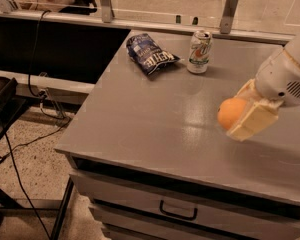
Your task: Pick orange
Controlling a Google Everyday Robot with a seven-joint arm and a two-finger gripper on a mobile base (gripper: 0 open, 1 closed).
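Note:
The orange (229,113) is a round plain orange fruit held off the grey tabletop (155,114) at the right side of the view. My gripper (240,115) is shut on the orange, with one cream finger (251,121) in front of it and the other partly hidden behind it. The white arm reaches in from the right edge.
A white-green soda can (199,51) stands at the back of the table. A blue chip bag (149,54) lies to its left. A drawer with a dark handle (178,212) is below the front edge. Cables run over the floor at left.

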